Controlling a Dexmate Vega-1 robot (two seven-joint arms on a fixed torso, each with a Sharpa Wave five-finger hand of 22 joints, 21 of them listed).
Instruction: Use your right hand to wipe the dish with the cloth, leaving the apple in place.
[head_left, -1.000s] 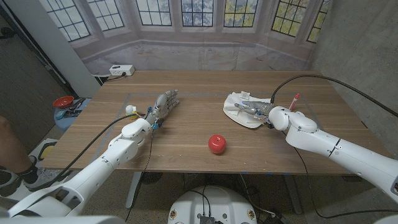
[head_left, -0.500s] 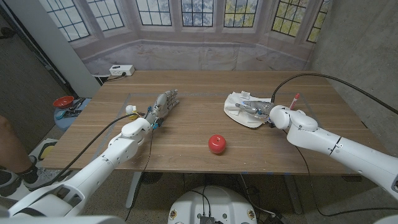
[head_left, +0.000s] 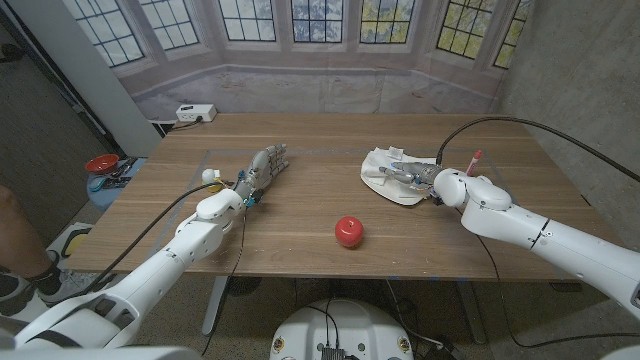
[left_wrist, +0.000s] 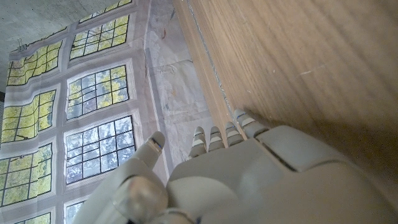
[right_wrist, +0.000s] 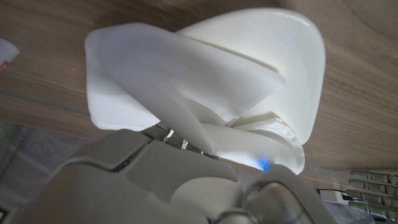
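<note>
I had the right hand (head_left: 418, 177) resting on the cloth (head_left: 383, 161) atop the dish (head_left: 400, 194); the apple (head_left: 348, 231) lay at its seven o'clock, apart, on the worktop (head_left: 300, 215).

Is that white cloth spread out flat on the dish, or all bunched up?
Bunched up. The cloth rises in loose folds over the white dish, with the right hand on it.
</note>
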